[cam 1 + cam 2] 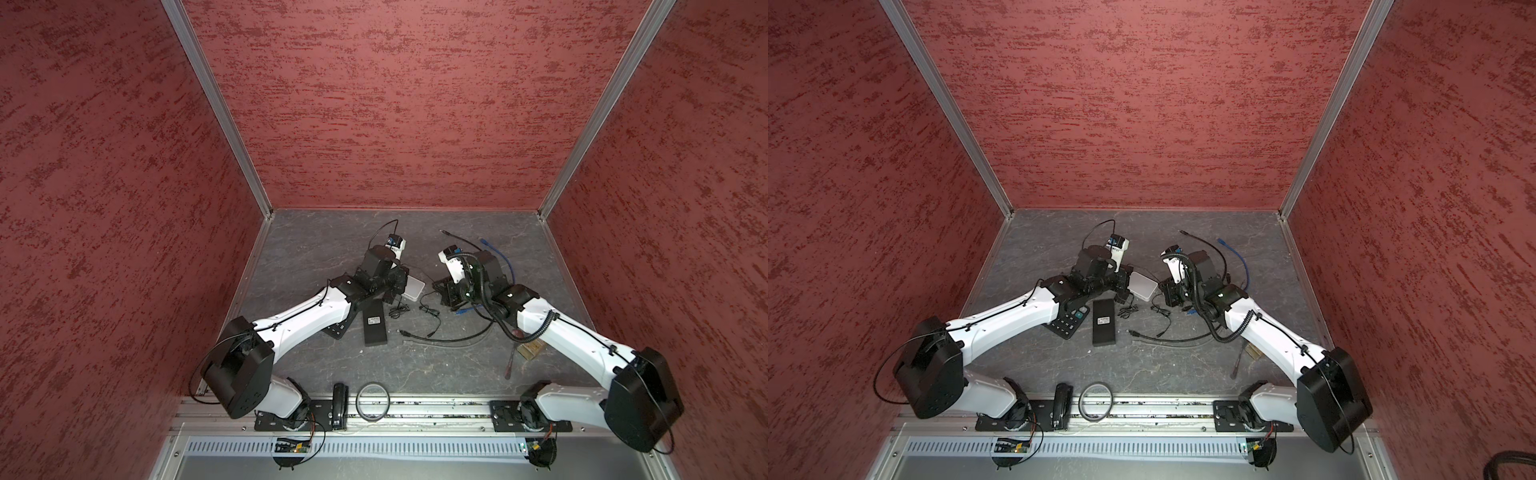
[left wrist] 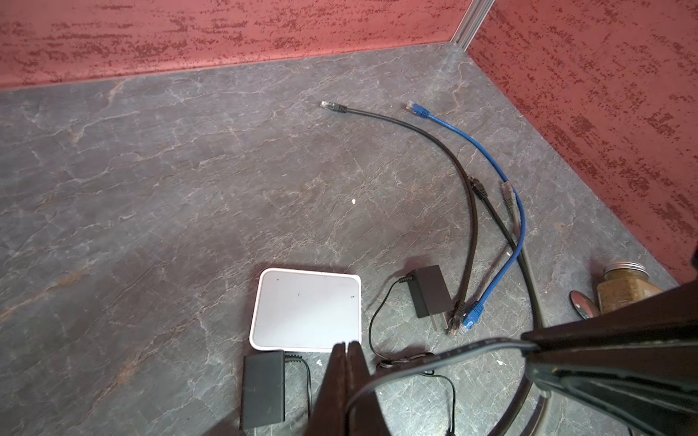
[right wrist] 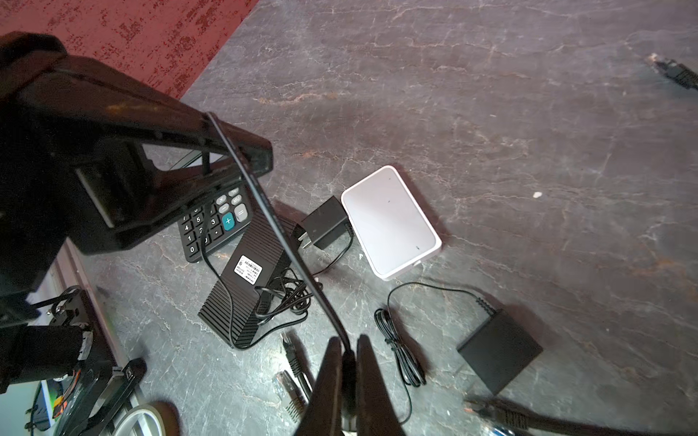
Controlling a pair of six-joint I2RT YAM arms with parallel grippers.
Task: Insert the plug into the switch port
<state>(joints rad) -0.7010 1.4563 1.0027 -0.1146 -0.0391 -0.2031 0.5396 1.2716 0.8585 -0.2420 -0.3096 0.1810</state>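
The small white switch lies flat on the grey table, and its ports do not show. My right gripper is shut on the dark boot at the plug end of a black cable. That cable runs in a slack curve across to my left gripper, whose fingers are pressed together on it just in front of the switch's near edge. In the left wrist view the cable arcs from the right gripper's fingertips to the left ones. Both grippers hover well above the table's middle.
A black ribbed box and a calculator lie by the left arm. Two black power adapters flank the switch. Loose blue and black network cables, a jar, a tape ring and a stapler lie around.
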